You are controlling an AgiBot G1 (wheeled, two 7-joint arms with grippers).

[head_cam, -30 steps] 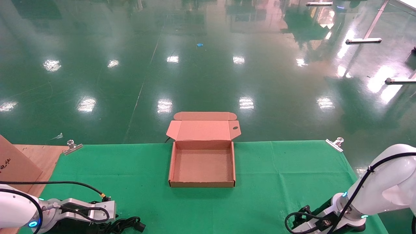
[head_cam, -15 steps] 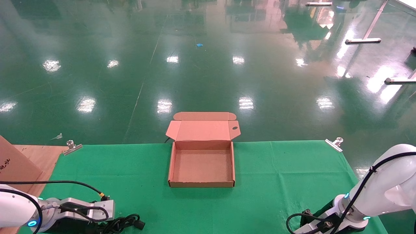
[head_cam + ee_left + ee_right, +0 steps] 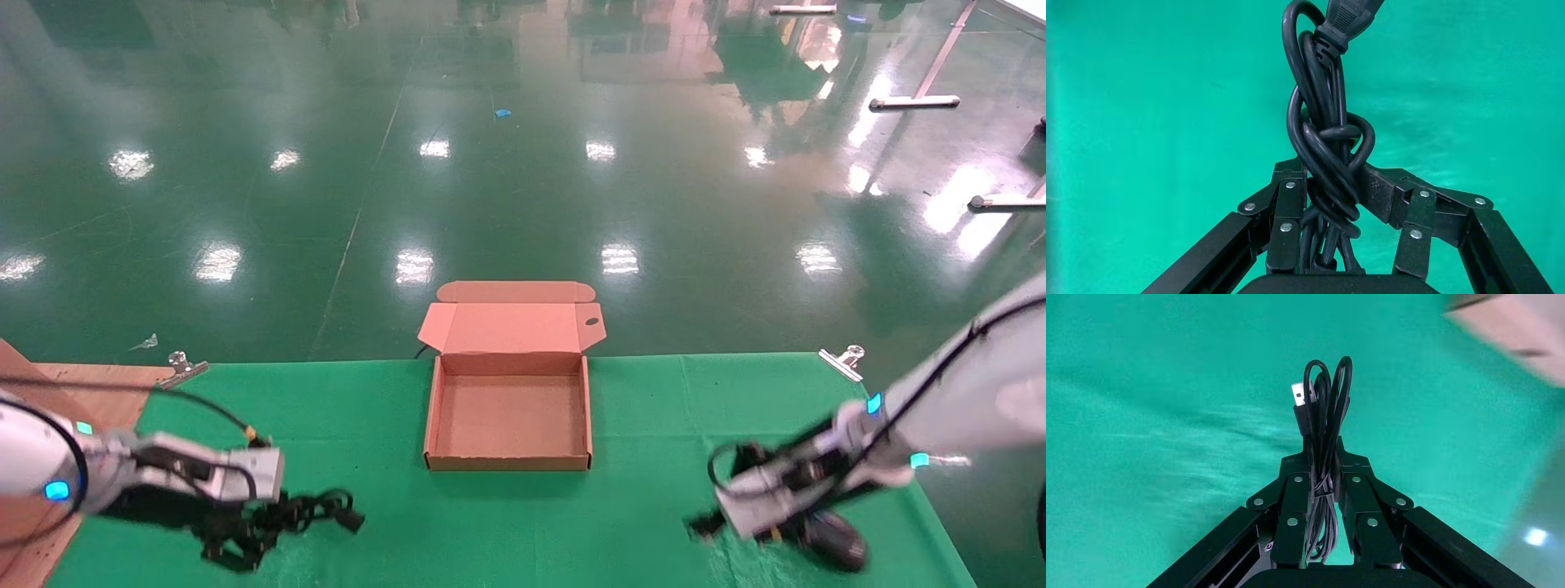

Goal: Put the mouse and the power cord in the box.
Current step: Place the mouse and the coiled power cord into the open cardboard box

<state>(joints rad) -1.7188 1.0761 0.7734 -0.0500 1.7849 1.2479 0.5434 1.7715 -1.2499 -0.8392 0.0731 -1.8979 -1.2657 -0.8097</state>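
The box (image 3: 507, 462) sits open and empty at the table's far middle, its lid (image 3: 511, 328) folded back. In the head view my left gripper (image 3: 245, 527) hangs at the near left, above the green cloth. It is shut on the power cord (image 3: 315, 510), a knotted black bundle (image 3: 1327, 122) pinched between the fingers (image 3: 1286, 202). At the near right my right gripper (image 3: 712, 523) is shut on the mouse's thin coiled cable (image 3: 1324, 398) with its USB plug. The black mouse (image 3: 835, 543) trails behind that gripper, just over the cloth.
Metal clips (image 3: 181, 369) (image 3: 842, 361) pin the green cloth at the far corners. A wooden board with a cardboard sheet (image 3: 41, 408) lies at the far left. The glossy green floor drops away beyond the table's far edge.
Both arms have risen from the near edge. The left has lifted the power cord off the cloth, and the right has come up and inward with the mouse's cable, bringing the mouse into view.
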